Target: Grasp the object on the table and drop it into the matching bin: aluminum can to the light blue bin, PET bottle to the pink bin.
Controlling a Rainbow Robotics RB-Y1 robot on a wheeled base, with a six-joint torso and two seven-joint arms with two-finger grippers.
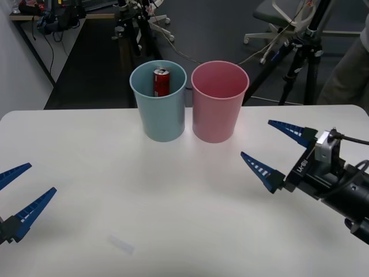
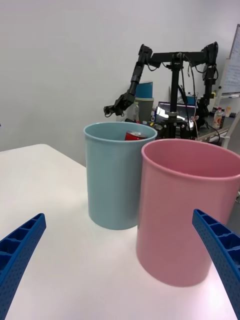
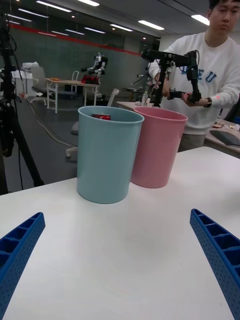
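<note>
Both grippers are raised well above the near part of the table [image 1: 86, 173], nothing held. Left gripper [image 1: 17, 193] is at the near left edge in the front view, blue ribbed fingers spread wide, pointing toward the bins. Right gripper [image 1: 277, 153] is at the right side, further forward than the left, fingers also spread wide and empty, tips aimed toward the pink bin [image 1: 219, 101].

Aluminum can [image 1: 161, 82] is inside the light blue bin [image 1: 158, 101]: red body and silver top visible through the bin's mouth in the front view, standing roughly upright against the far wall. Right wrist view shows just the red top edge [image 2: 135, 135] inside the blue rim; left wrist view shows a sliver of red [image 3: 101, 117] at the rim.

Light blue bin and pink bin stand upright side by side near the far edge of the table, just beside each other, blue on the robot's left, pink on its right. Whether their walls touch, cannot tell.

Small pale smudge or scrap [image 1: 121, 244] on the tabletop near the front, between the two grippers, well apart from the bins.
</note>
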